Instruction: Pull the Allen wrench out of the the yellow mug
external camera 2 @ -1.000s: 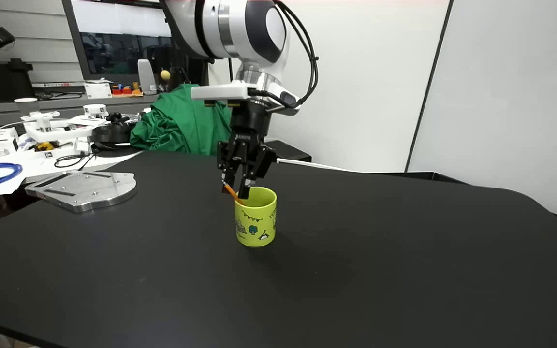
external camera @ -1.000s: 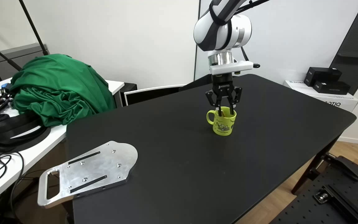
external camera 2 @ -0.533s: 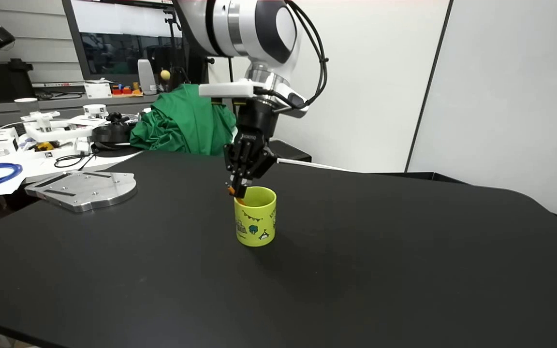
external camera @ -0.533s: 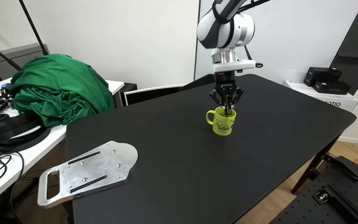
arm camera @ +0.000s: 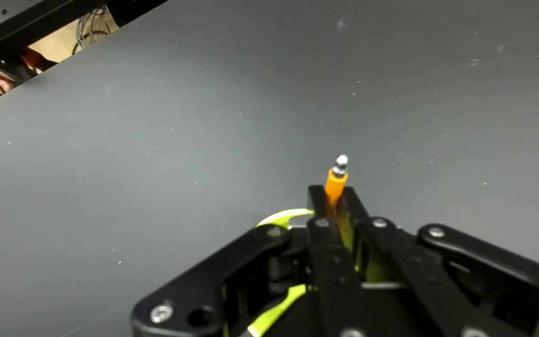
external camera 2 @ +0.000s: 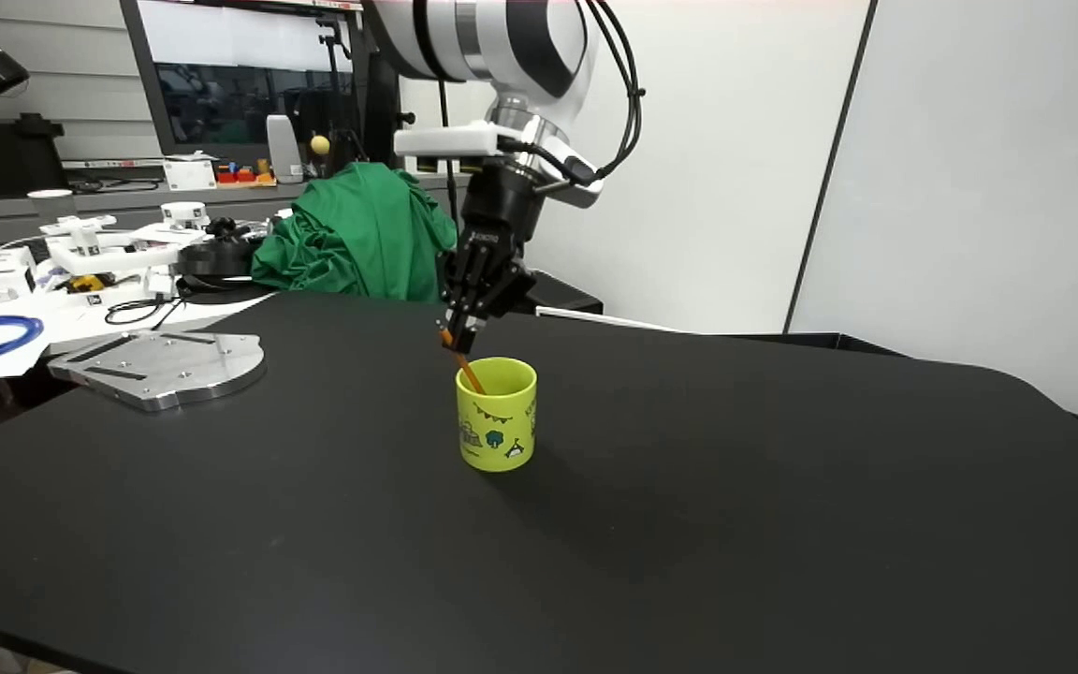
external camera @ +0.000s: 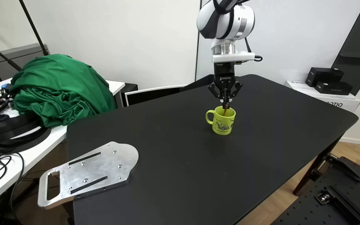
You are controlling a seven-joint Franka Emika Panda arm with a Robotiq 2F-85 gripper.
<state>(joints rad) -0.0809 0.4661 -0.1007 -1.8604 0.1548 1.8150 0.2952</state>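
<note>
The yellow mug (external camera: pixel 222 125) stands on the black table, and its side handle shows in an exterior view. The Allen wrench (external camera 2: pixel 472 375) is a thin orange rod with a silver tip. My gripper (external camera 2: pixel 458 341) is shut on its upper part, just above the mug's rim. The wrench leans, and its lower end is still inside the mug, hidden by the wall. In the wrist view the wrench (arm camera: pixel 335 183) sticks up between the closed fingertips (arm camera: pixel 337 202). Only parts of the mug (arm camera: pixel 281 217) show there behind the fingers.
A silver metal plate (external camera: pixel 98 168) with a handle slot lies at the table's edge. A green cloth heap (external camera: pixel 61 90) and cables lie on a white side table. A white box (external camera: pixel 323 93) with black boxes stands beyond the table.
My gripper was open around the wrench, then closed on it. It has since risen, and more of the wrench shows above the rim. The mug has shifted very slightly.
</note>
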